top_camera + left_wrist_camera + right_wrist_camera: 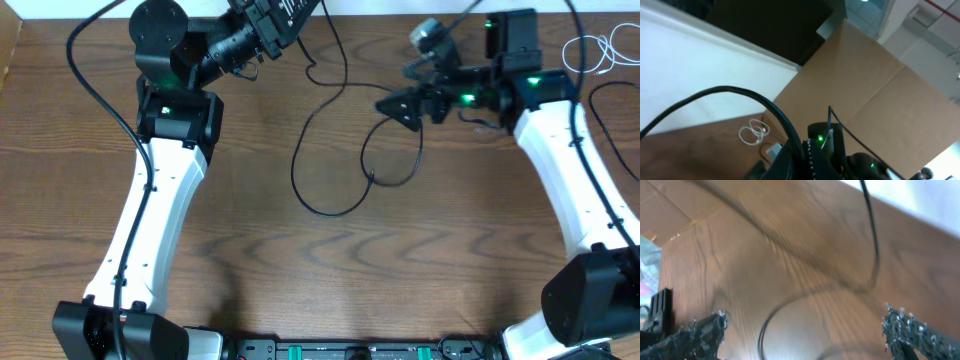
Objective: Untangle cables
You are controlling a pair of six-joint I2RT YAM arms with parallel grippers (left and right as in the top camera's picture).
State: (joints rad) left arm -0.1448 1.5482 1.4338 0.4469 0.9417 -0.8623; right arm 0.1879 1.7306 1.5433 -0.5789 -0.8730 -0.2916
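Overhead, a thin black cable [294, 170] is seen looped on the grained wooden table [300, 270]; right gripper [805, 317] is splayed, empty; left gripper [290, 12] cannot be told

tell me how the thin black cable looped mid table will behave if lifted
Probably floppy: the black cable lies in loose curves, so it would likely sag from the grip. Likely light, being so thin. Pushed, it may bend and slide rather than roll.
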